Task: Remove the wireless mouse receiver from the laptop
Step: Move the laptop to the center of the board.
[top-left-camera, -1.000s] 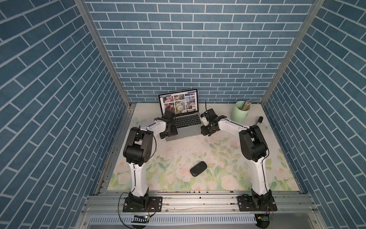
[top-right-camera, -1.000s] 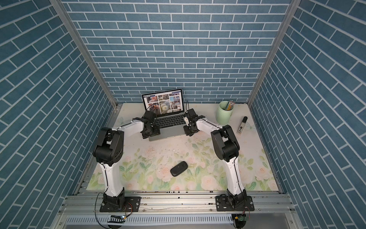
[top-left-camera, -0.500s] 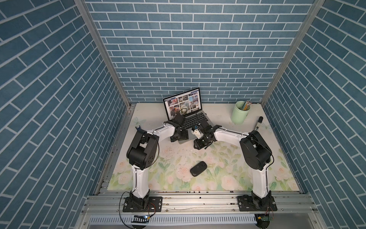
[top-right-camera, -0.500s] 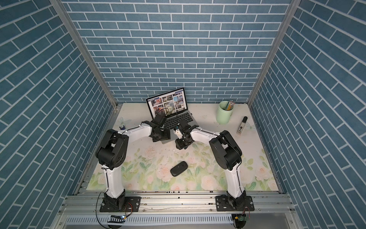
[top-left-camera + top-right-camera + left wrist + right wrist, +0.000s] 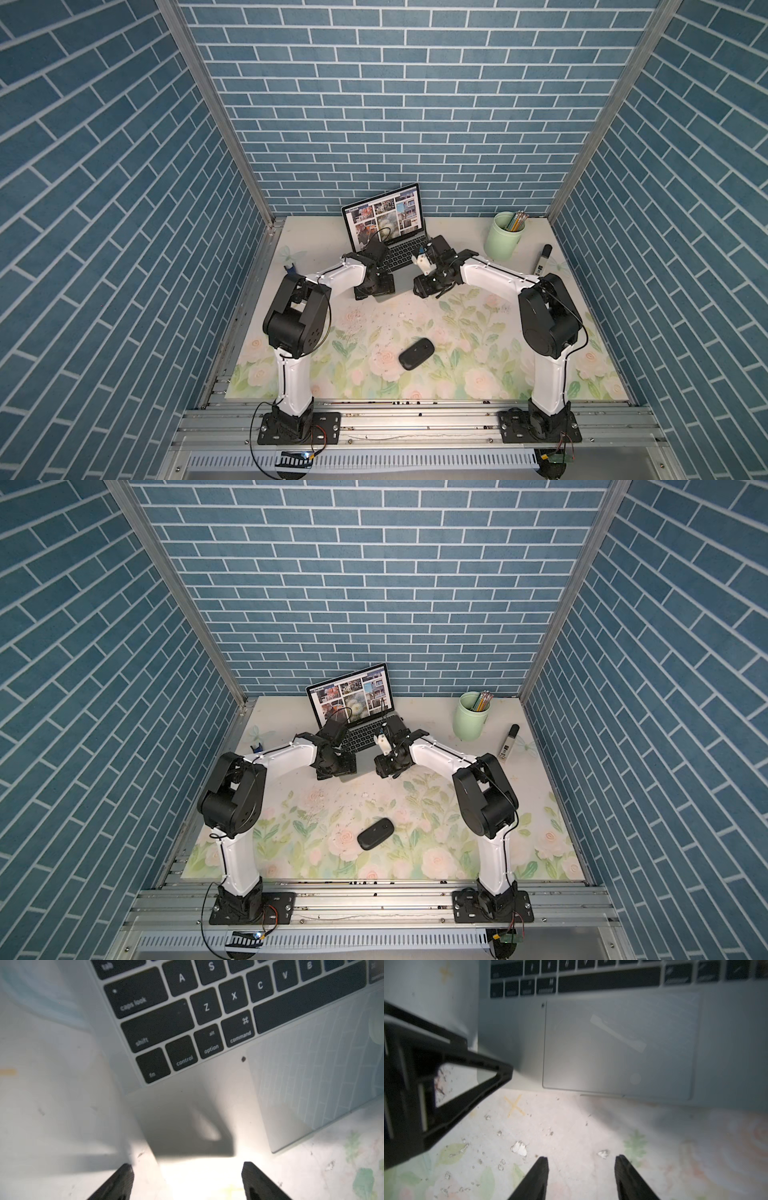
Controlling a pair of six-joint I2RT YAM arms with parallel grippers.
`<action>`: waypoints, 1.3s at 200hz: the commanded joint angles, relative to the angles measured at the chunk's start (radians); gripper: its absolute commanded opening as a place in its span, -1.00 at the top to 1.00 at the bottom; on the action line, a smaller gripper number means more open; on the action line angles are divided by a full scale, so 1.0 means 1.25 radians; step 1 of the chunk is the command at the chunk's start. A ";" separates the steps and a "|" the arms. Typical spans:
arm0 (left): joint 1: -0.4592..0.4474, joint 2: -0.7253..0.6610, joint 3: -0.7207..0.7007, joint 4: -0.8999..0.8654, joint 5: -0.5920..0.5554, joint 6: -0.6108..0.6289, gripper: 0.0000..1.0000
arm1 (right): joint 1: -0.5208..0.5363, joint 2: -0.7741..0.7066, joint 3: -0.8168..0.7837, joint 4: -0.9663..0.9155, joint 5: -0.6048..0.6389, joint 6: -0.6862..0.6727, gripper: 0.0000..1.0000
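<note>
Silver-grey, the laptop (image 5: 384,220) is sitting open near the back edge of the desk (image 5: 457,328), turned at an angle. Both arms are reaching in from the front edge, elbows raised, forearms running low toward the laptop's front edge, wrists pitching down.

The left gripper (image 5: 187,1167) is hovering at the laptop's front left corner, its jaws standing wide apart with nothing between them. One of its fingers (image 5: 502,1071) is lying over that corner; contact cannot be told.

The right gripper (image 5: 581,1159) is hanging over bare desk just in front of the trackpad (image 5: 618,1043), its jaws likewise parted and empty.

The wireless mouse receiver is not showing in any view. The right arm's wrist is hiding much of the laptop's right side.

Judgement: the grippers are flanking the front edge so that one can steady the laptop while the other works a side port.
</note>
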 commanded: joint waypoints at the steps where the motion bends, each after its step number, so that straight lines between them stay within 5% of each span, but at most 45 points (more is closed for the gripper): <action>1: 0.005 -0.080 0.014 -0.058 -0.048 0.020 -0.86 | -0.070 0.023 0.155 -0.059 0.014 -0.040 -0.14; 54: 0.074 -0.087 0.026 -0.023 -0.076 -0.024 -0.86 | -0.149 0.364 0.693 -0.235 -0.066 -0.117 -0.19; 73: 0.116 -0.084 0.016 0.026 -0.067 -0.051 -0.85 | -0.169 0.438 0.781 -0.239 -0.088 -0.107 -0.20; 142: 0.215 0.012 0.066 0.108 -0.076 -0.095 -0.72 | -0.213 0.408 0.620 -0.135 -0.131 -0.082 -0.16; 224: 0.266 0.084 0.112 0.118 -0.192 -0.163 -0.65 | -0.213 0.313 0.344 -0.020 -0.124 -0.074 -0.03; 260: 0.266 0.175 0.174 0.181 -0.126 -0.177 -0.64 | -0.214 0.305 0.319 -0.014 -0.124 -0.074 0.00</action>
